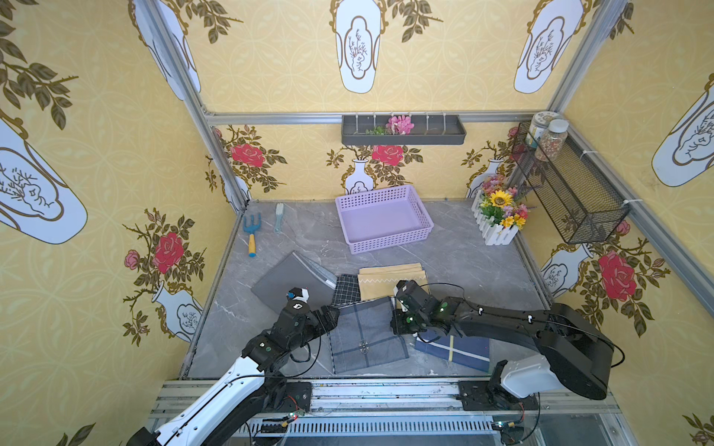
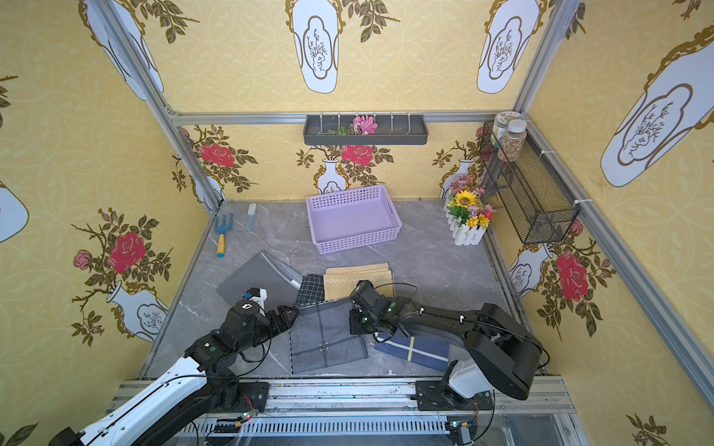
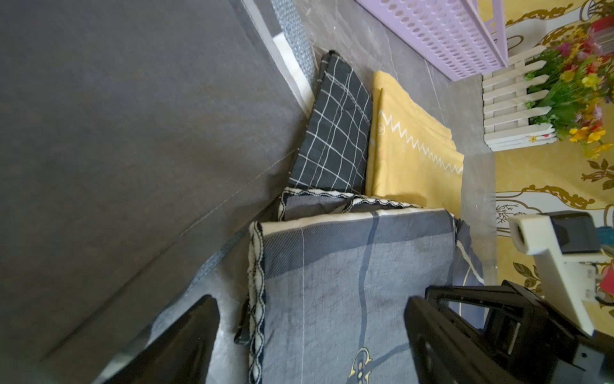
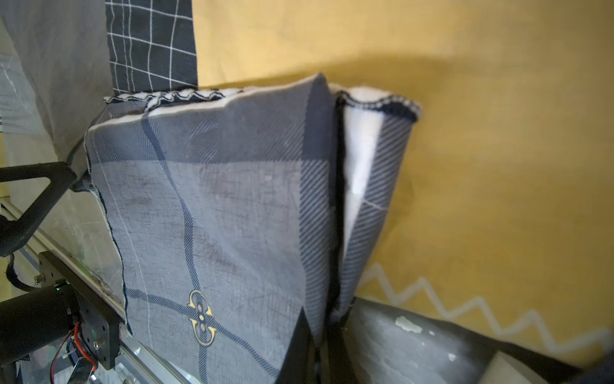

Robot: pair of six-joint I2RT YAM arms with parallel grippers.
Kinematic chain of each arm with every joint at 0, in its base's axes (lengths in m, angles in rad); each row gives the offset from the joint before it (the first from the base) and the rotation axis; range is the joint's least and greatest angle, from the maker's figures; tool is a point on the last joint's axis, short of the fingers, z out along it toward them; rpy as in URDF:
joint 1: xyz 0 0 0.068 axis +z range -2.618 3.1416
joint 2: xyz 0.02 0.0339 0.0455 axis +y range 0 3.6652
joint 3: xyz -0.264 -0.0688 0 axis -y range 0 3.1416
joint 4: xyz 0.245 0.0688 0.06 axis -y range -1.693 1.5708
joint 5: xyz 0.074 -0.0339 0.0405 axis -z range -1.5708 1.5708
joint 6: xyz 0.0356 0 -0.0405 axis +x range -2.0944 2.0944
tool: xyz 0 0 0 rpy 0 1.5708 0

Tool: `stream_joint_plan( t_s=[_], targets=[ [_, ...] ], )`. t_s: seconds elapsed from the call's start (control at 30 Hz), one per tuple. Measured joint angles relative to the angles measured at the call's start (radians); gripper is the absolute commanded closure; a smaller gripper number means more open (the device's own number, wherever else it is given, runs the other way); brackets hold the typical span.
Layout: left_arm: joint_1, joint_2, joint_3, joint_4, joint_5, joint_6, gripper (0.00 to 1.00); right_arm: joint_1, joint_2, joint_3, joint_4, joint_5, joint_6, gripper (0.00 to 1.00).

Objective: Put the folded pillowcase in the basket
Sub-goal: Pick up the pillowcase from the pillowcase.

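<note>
The left arm (image 1: 288, 328) and right arm (image 1: 502, 323) share black links, white shells, thin black cables, green lights.

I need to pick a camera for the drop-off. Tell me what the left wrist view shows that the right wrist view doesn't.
Left wrist only: the lilac basket and the white picket flower box. Right wrist only: the front metal rail. Both: the pillowcase, the yellow zigzag cloth, the black checked cloth.
</note>
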Motion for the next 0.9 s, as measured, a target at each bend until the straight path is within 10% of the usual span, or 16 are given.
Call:
stream_joint_plan(
  t_s=[0.9],
  targets=[
    [-0.192,0.052,-0.099,0.072,-0.027,-0.179,0.33,-0.001,0.037,0.003,0.001,-0.006,-0.014,1.00]
  ],
)
